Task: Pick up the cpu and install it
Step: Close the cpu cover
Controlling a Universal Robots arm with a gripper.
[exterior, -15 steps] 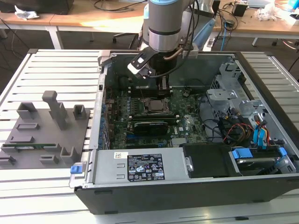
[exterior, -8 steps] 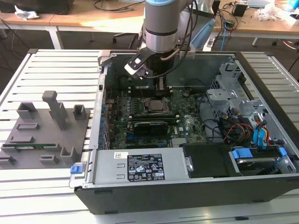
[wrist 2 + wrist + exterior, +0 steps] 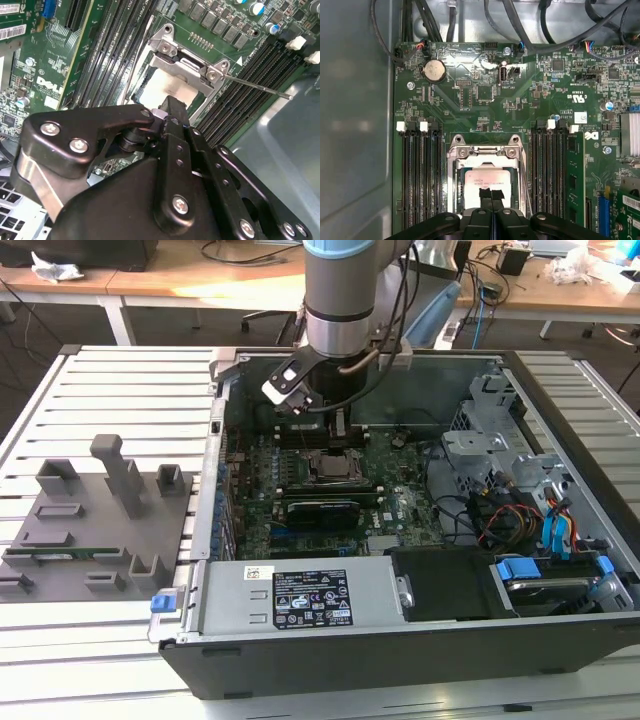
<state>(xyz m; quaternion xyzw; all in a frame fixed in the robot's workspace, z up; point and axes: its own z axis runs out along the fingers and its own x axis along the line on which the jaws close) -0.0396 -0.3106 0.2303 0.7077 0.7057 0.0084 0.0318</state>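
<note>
**A:** Entry one, the gripper?

**B:** Gripper (image 3: 491, 200): black, on the arm at the upper centre of the exterior view, reaching down into the open computer case (image 3: 400, 665). Jaws together, nothing between them. The tips sit directly over the cpu; I cannot tell whether they touch it.

**A:** Entry two, the cpu?

**B:** cpu (image 3: 487, 179): silver-grey square, lying flat inside the socket frame (image 3: 485, 152) on the motherboard (image 3: 485, 95), between two banks of memory slots (image 3: 420, 175). In the exterior view that spot is at the centre, under the gripper. It looks level in the first wrist view.

**A:** Entry three, fittings?

**B:** Retention lever (image 3: 255, 86): thin steel rod, standing out over the memory slots in the second wrist view. I judge it unlatched. Grey fixture tray (image 3: 90, 530): on the slatted bench (image 3: 100, 370), toward the exterior view's left, right beside the case.

**A:** Entry four, hazards?

**B:**
- **Bent contacts:** if the chip sits slightly off its keys, downward pressure from the closed jaws could bend the contacts beneath.
- **Shifted chip:** any sideways motion of the tips could skate the unclamped chip out of the frame or scratch its lid.
- **Snagged arm:** the lever rod lies close enough to catch the arm.
</note>
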